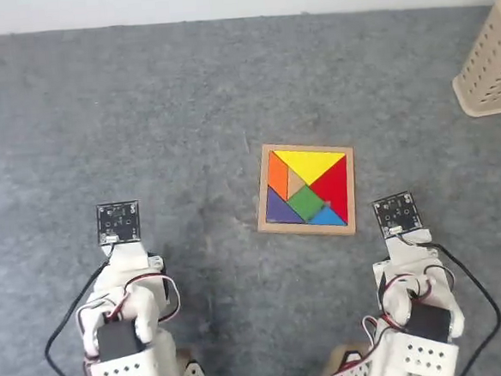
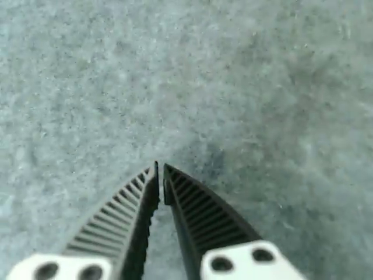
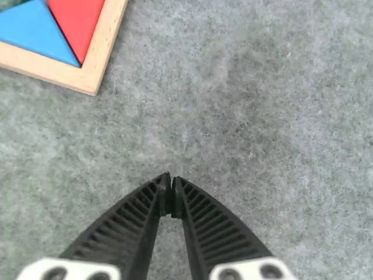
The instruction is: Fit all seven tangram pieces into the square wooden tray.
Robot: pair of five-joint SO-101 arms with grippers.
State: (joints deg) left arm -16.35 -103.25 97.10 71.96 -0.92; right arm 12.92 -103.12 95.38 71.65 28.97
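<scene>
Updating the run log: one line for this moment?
tray: tangram pieces inside | left gripper: shut, empty, over carpet | right gripper: shut, empty, near tray

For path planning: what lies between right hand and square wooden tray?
Only bare grey carpet lies between right hand and square wooden tray; the right wrist view shows it.

I am seeing open grey carpet (image 1: 184, 98) around the square wooden tray (image 1: 309, 229); a beige slotted basket (image 1: 491, 59) is standing well apart.

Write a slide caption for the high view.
Tangram pieces lie in the square wooden tray on grey carpet, nearer the right arm.
</scene>
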